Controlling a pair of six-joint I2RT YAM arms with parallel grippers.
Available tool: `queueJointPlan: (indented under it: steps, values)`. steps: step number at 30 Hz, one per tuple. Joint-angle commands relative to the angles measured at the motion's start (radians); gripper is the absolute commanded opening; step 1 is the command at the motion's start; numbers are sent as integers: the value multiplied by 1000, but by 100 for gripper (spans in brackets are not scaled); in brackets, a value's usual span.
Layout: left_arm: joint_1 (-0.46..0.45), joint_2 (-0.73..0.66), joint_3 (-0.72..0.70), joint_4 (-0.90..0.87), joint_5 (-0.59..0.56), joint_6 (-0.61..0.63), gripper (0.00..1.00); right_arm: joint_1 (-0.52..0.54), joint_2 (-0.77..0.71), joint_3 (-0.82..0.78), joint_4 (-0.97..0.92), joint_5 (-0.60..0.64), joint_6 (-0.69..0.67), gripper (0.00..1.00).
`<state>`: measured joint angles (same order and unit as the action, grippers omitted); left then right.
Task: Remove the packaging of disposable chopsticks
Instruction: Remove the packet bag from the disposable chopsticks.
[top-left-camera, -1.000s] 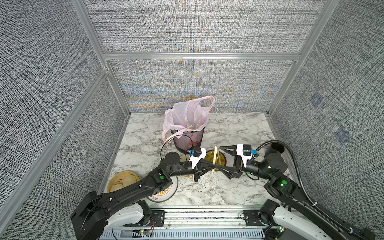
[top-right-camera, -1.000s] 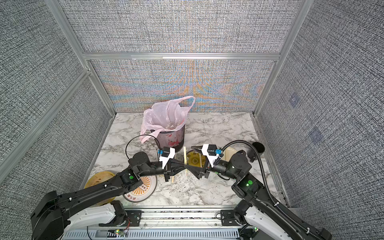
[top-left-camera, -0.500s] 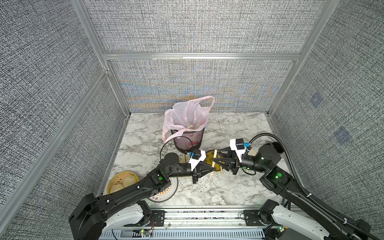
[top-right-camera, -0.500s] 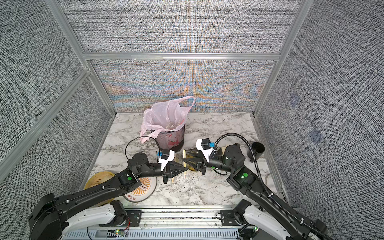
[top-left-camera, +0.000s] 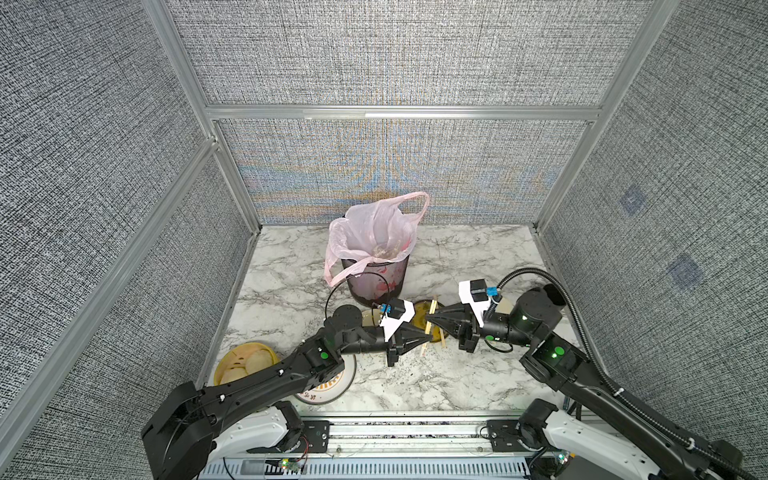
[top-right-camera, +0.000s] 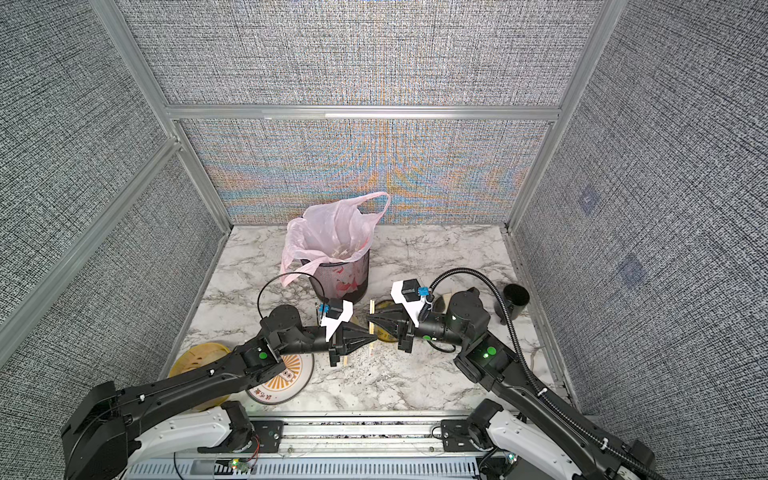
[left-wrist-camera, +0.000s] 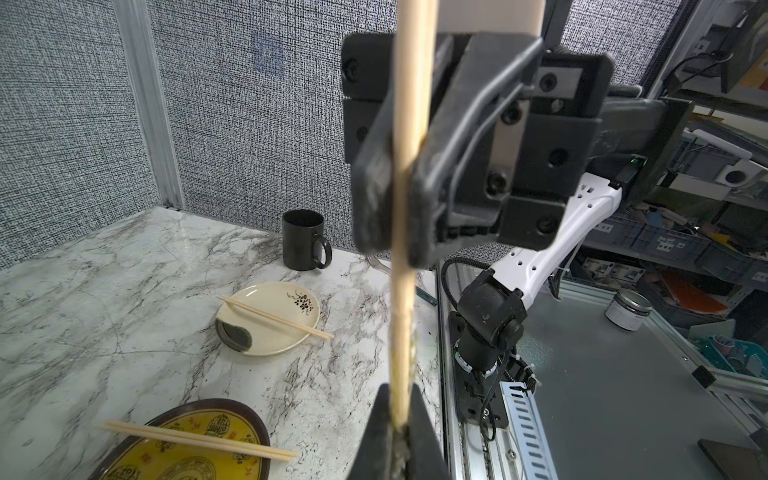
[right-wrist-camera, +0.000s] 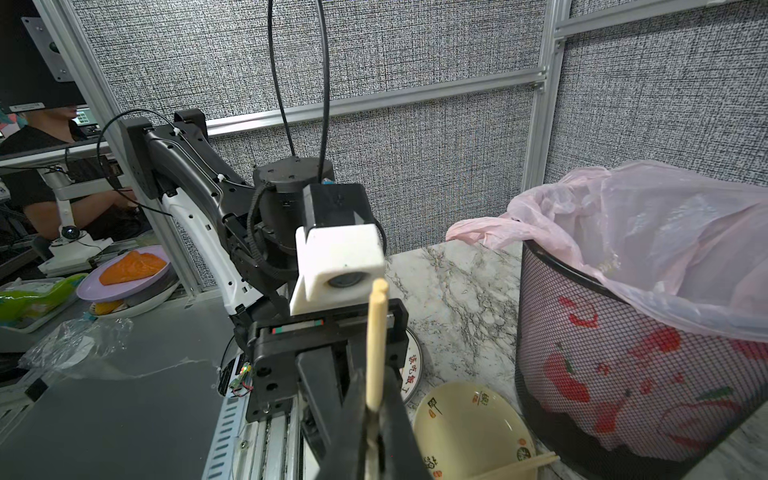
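Observation:
One pair of disposable chopsticks (top-left-camera: 432, 311) (top-right-camera: 372, 311) stands nearly upright above the table, held by both arms. My left gripper (top-left-camera: 422, 336) (left-wrist-camera: 401, 428) is shut on the pair's lower part. Just above it, my right gripper (top-left-camera: 429, 322) (right-wrist-camera: 374, 415) is shut on the same pair (right-wrist-camera: 376, 340). In the left wrist view the pale sticks (left-wrist-camera: 405, 291) run up between the right arm's fingers (left-wrist-camera: 370, 199). The packaging shows only as a faint clear film along the sticks near my left jaws (left-wrist-camera: 414, 345); I cannot tell how far it reaches.
A black mesh bin (top-left-camera: 376, 286) lined with a pink bag (top-left-camera: 374, 232) stands behind the grippers. Below them lies a yellow plate (left-wrist-camera: 187, 449) bearing another pair. Around them are a cream plate (left-wrist-camera: 270, 328) with a pair, a black mug (left-wrist-camera: 303, 239), a cream bowl (right-wrist-camera: 469, 424) and a printed plate (top-right-camera: 286, 382).
My right gripper was open a second ago; it has moved left to the held chopsticks and shut on them. My left gripper kept its hold and barely moved.

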<state>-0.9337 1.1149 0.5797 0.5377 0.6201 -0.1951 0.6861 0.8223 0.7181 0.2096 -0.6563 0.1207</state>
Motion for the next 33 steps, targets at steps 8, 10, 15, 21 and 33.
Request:
queueJointPlan:
  steps: [8, 10, 15, 21, 33]
  values:
    - [-5, 46, -41, -22, 36, -28, 12, -14, -30, -2, 48, 46, -7, 0]
    - [-5, 45, -44, -22, 35, -26, 12, -13, -25, -3, 47, 45, -6, 0]
    - [-5, 28, -44, -23, 16, -24, 44, -13, -12, -8, 45, 39, -7, 0]
    - [-5, -6, -24, -37, -46, -17, 55, -14, -9, -18, 45, 33, -10, 0]
    - [-5, 66, 43, -36, -16, -7, 7, -14, -15, -40, 93, -3, 24, 0]
